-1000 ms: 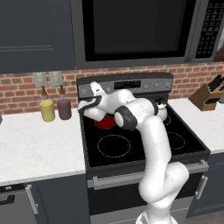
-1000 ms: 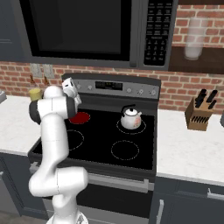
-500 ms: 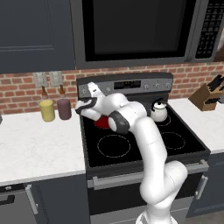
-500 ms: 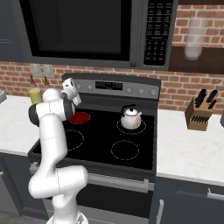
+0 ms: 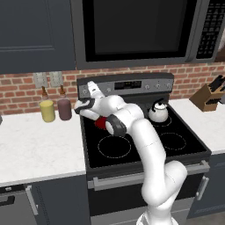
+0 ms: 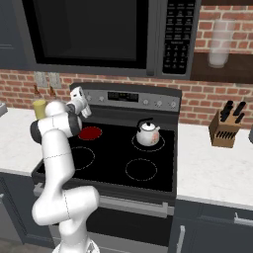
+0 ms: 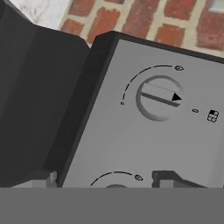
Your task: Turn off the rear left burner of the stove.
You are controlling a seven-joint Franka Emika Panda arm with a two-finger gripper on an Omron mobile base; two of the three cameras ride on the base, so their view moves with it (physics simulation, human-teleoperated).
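The stove has a black glass top and a grey back panel. Its rear left burner glows red, partly behind my forearm. My gripper is raised at the left end of the back panel. In the hand view the gripper is open, its fingertips wide apart on either side of a knob that just peeks over the bottom edge. A second knob higher on the panel has its pointer toward the right of that view.
A white kettle sits on the rear right zone. Two bottles stand on the left counter by the brick wall. A knife block is on the right counter. The microwave hangs above the stove.
The elbow has swung left and lower over the cooktop. The hand has stayed near the panel's left end, edging slightly closer. The burner still glows red.
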